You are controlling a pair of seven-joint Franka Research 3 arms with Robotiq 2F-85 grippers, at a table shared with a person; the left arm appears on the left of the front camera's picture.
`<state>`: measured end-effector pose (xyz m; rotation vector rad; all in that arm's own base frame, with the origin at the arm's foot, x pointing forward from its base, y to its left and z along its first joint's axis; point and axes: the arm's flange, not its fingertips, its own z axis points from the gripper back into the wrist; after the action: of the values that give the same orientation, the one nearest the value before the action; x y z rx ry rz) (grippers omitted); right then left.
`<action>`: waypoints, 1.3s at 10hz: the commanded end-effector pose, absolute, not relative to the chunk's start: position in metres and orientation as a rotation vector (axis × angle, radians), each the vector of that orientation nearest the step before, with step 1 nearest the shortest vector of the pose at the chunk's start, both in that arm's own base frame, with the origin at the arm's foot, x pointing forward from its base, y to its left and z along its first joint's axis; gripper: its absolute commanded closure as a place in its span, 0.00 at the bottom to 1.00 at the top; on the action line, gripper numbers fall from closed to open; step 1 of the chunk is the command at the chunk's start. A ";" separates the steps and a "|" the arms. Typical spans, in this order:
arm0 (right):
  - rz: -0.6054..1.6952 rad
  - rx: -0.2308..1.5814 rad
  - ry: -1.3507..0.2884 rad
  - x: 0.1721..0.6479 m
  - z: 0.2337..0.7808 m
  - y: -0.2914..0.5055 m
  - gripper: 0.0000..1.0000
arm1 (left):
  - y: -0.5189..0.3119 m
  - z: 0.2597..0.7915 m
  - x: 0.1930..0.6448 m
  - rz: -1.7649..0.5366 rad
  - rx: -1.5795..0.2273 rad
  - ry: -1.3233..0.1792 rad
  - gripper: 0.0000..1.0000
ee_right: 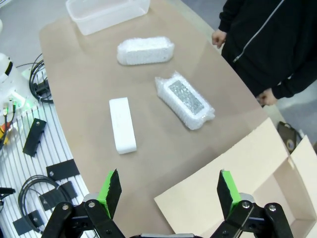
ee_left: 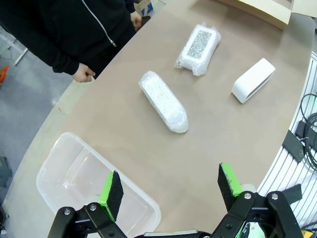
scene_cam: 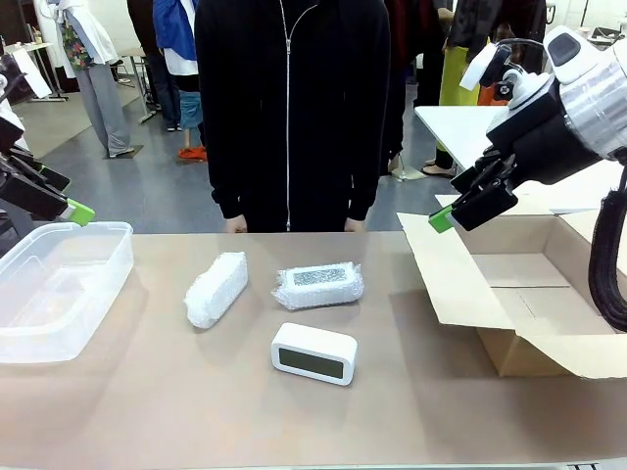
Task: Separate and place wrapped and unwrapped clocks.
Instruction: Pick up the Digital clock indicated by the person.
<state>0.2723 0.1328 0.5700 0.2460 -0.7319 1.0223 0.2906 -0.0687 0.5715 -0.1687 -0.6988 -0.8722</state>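
On your counter (scene_cam: 147, 411) lie the left bundle (scene_cam: 217, 288), the right bundle (scene_cam: 318, 285) and, at its 6 o'clock, the bare clock (scene_cam: 313, 352), all untouched. Your left end effector (ee_left: 171, 186) and right end effector (ee_right: 170, 188) gape empty. Tub (scene_cam: 108, 235) at 9 o'clock, box (scene_cam: 529, 284) at 3: likely the sorting bins.

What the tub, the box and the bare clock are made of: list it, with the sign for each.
Tub: clear glossy plastic, it seems; the table shows through its walls.
Box: matt brown cardboard, with folded-out flaps.
Bare clock: probably a smooth white plastic shell, with a dark shiny face.
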 end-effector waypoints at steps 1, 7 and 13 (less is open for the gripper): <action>1.028 0.256 -0.723 0.271 0.569 0.133 0.00 | -0.068 0.571 0.291 -0.871 -0.170 -0.699 0.00; 1.028 0.256 -0.723 0.271 0.569 0.133 0.00 | -0.068 0.571 0.291 -0.871 -0.170 -0.699 0.00; 1.028 0.256 -0.723 0.271 0.569 0.133 0.00 | -0.068 0.571 0.291 -0.871 -0.170 -0.699 0.00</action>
<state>0.2723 0.1328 0.5700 0.2460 -0.7319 1.0223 0.2906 -0.0687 0.5716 -0.1687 -0.6988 -0.8721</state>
